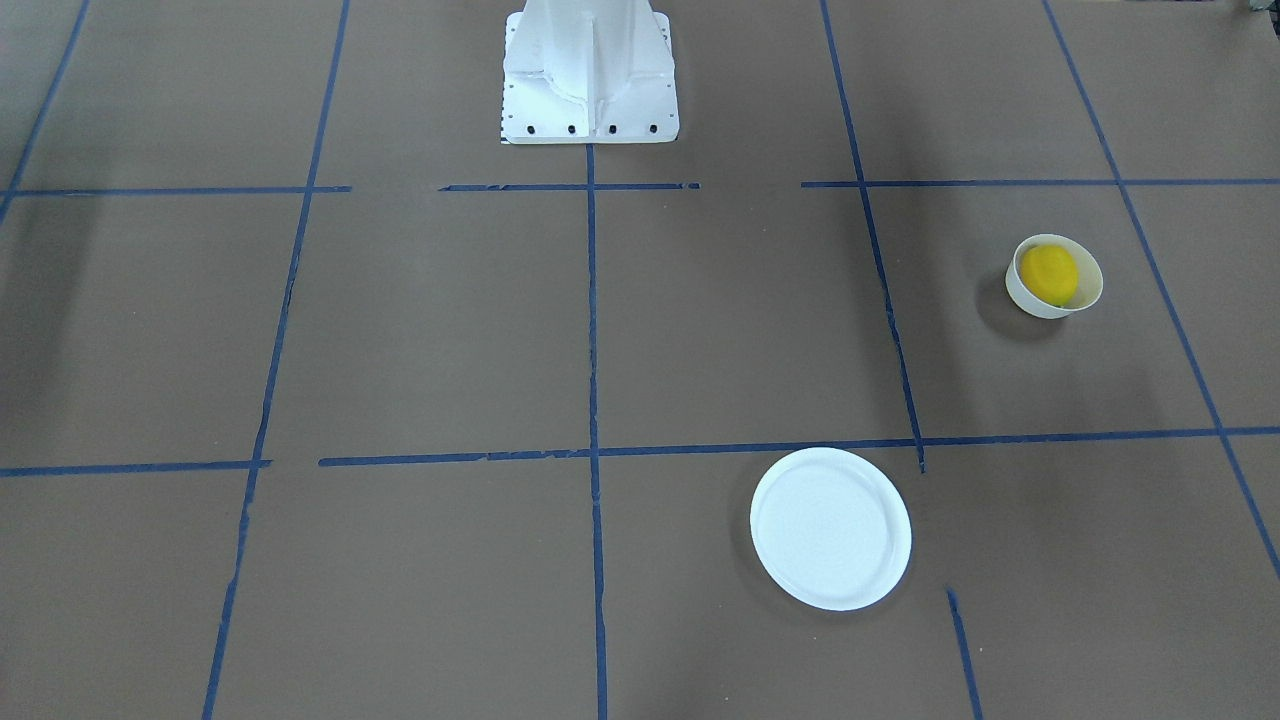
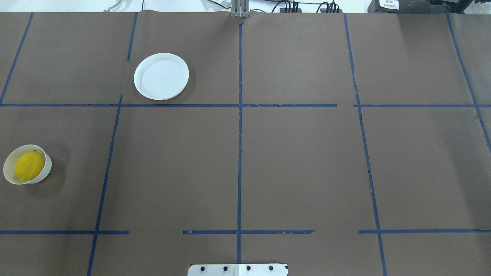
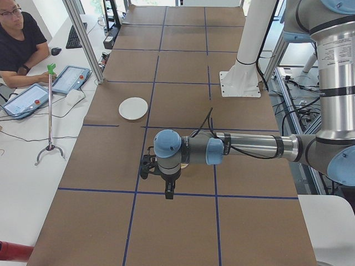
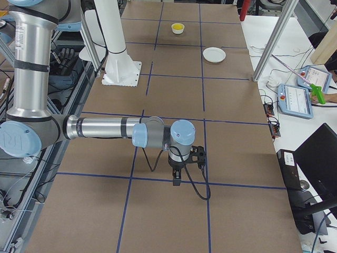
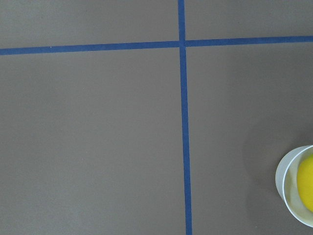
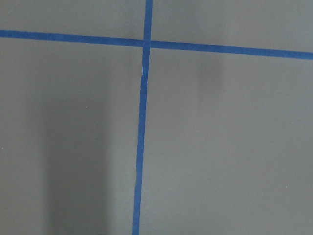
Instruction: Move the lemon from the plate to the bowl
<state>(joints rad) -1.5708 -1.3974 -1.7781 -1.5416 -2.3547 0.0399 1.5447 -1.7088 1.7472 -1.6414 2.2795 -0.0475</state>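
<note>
The yellow lemon (image 1: 1048,273) lies inside the small off-white bowl (image 1: 1030,300) on the robot's left side of the table. It also shows in the overhead view (image 2: 28,165) in the bowl (image 2: 46,168), and at the right edge of the left wrist view (image 5: 308,182). The flat white plate (image 1: 830,527) is bare, far from the bowl (image 2: 161,76). My left gripper (image 3: 162,176) shows only in the exterior left view and my right gripper (image 4: 181,163) only in the exterior right view. Both hang above the table, and I cannot tell whether they are open or shut.
Blue tape lines (image 2: 239,153) divide the brown table cover into squares. The white robot base (image 1: 590,90) stands at the table's edge. An operator (image 3: 16,39) sits at a side table with tablets (image 3: 69,77) and a grabber stick (image 3: 50,111).
</note>
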